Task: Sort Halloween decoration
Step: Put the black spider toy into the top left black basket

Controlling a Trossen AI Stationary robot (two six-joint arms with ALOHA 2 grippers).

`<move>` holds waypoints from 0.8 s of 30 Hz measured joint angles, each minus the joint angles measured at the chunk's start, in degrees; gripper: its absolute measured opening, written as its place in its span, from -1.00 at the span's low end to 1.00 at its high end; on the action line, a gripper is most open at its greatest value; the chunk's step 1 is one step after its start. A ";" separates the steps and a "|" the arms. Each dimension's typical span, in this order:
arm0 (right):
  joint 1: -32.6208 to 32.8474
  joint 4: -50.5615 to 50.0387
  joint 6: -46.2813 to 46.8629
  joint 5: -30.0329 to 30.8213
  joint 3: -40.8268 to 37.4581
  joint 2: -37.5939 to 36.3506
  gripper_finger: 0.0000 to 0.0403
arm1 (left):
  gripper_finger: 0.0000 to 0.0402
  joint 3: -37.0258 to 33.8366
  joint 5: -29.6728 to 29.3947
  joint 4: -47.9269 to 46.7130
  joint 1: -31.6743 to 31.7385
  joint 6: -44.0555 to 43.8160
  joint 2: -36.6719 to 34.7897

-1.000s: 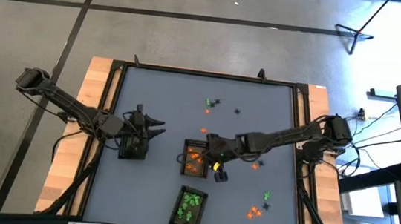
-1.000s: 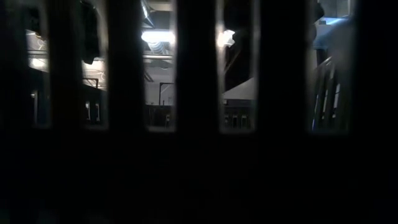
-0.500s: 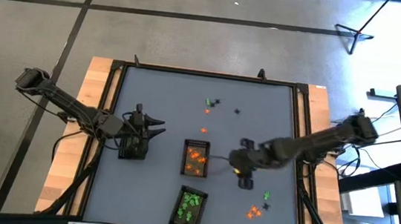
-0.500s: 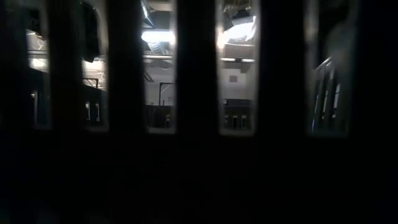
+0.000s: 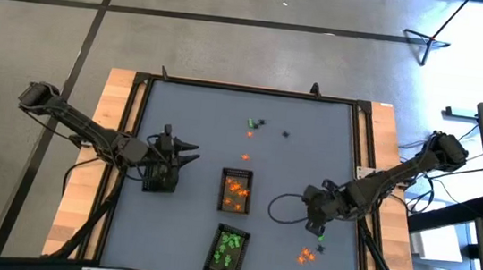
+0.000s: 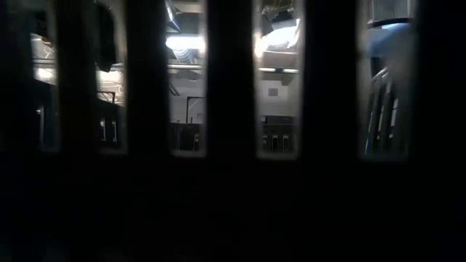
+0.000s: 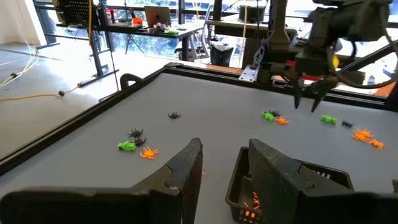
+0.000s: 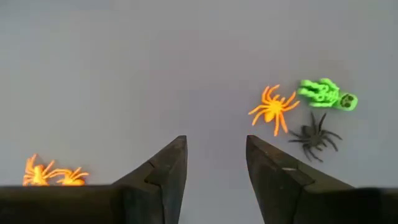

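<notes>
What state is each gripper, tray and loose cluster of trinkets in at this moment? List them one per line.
Left gripper: open, empty, waiting over the left tray.
Right gripper: open, empty, above bare table near loose trinkets.
Middle tray: holds orange trinkets.
Front tray: holds green trinkets.
Orange spider, green skeleton, black spider: loose on the table, unsorted.
</notes>
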 joint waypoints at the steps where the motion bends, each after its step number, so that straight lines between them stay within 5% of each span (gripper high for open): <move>1: 0.31 0.12 0.46 0.18 -0.02 -0.02 -0.20 | -0.38 0.00 -0.03 0.02 0.22 0.00 0.02; 13: 8.24 4.35 13.96 -1.42 0.66 0.11 -0.20 | -0.38 0.00 5.37 0.12 0.81 -4.47 0.15; 24: 19.99 4.58 27.65 5.39 5.39 2.59 -0.20 | -0.38 -0.02 6.38 6.01 -1.47 -9.09 7.87</move>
